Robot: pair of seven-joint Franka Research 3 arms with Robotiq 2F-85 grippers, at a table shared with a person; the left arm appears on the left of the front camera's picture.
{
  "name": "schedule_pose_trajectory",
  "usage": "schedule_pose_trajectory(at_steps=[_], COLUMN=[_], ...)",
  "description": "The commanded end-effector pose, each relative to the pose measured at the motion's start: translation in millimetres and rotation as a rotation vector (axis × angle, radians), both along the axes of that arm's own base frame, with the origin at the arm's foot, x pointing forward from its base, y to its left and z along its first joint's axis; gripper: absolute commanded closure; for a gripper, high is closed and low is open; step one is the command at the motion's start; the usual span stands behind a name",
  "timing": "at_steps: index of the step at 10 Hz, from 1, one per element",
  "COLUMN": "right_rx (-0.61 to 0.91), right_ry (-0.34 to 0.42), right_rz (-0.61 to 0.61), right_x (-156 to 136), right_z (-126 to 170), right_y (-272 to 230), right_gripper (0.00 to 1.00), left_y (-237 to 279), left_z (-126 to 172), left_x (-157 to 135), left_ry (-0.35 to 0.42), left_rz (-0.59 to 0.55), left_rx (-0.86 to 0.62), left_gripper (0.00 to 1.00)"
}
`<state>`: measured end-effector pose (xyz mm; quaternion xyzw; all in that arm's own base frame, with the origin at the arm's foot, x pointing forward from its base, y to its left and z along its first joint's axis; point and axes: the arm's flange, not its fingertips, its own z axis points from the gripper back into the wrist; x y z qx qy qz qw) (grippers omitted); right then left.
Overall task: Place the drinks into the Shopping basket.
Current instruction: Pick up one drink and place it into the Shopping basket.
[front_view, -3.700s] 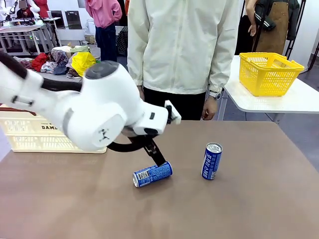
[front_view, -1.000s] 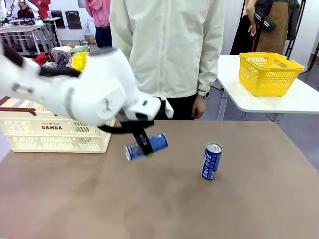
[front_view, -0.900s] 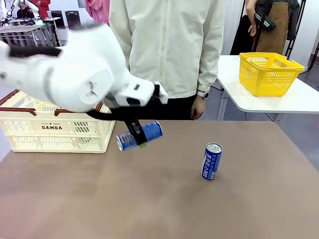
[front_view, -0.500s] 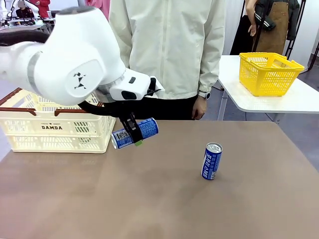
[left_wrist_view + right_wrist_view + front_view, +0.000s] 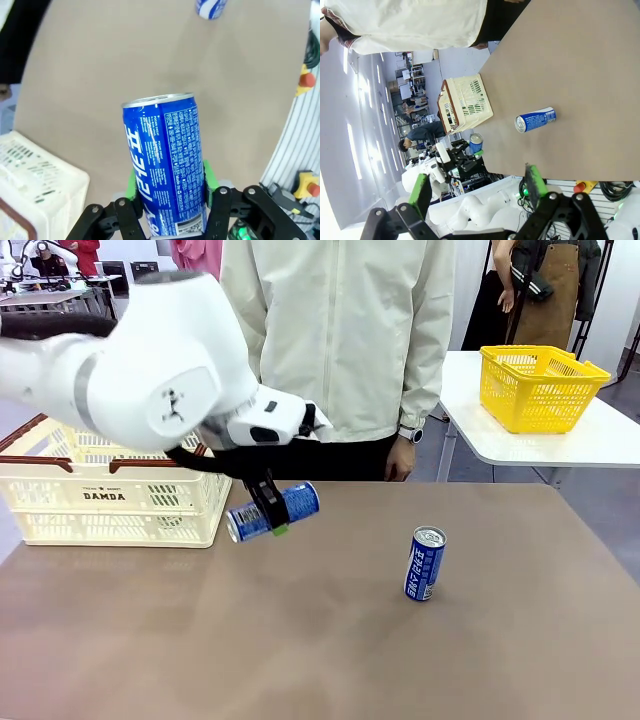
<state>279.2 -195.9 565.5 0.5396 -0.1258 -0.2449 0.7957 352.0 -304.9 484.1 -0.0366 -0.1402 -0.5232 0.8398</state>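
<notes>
Front view: a blue can [image 5: 272, 512] is gripped by the left jaws above the counter [image 5: 320, 660], long axis 8 to 2 o'clock. The basket [image 5: 110, 495] is found just beside it, at 9 o'clock.
Left wrist view: green pads [image 5: 209, 176] are clamped on it.
Right wrist view: the right jaws are held open and empty. A second can [image 5: 535, 120] is seen at 1 o'clock.

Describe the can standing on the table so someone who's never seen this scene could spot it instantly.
Look at the brown table, right of its middle: a slim blue can with white lettering and a silver top stands upright there, alone. The other blue can hangs sideways in the left gripper, off the table, beside the cream basket.
</notes>
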Motion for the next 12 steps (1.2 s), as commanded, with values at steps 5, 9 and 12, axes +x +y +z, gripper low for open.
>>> schedule_pose_trajectory(at_steps=[5,9,12], right_rx=[0.013,0.013,0.013], right_ry=[0.006,0.006,0.006], right_rz=[-0.003,-0.003,-0.003], right_x=[0,0,0], right_z=[3,3,3], right_y=[0,0,0], right_gripper=[0.00,0.00,0.00], left_y=[168,287,292], left_z=[157,105,67], left_x=[129,153,163], left_ry=[-0.001,0.007,0.058], left_rz=[0.391,0.905,1.079], left_rx=[-0.213,-0.327,-0.252], left_gripper=[1.00,1.00,1.00])
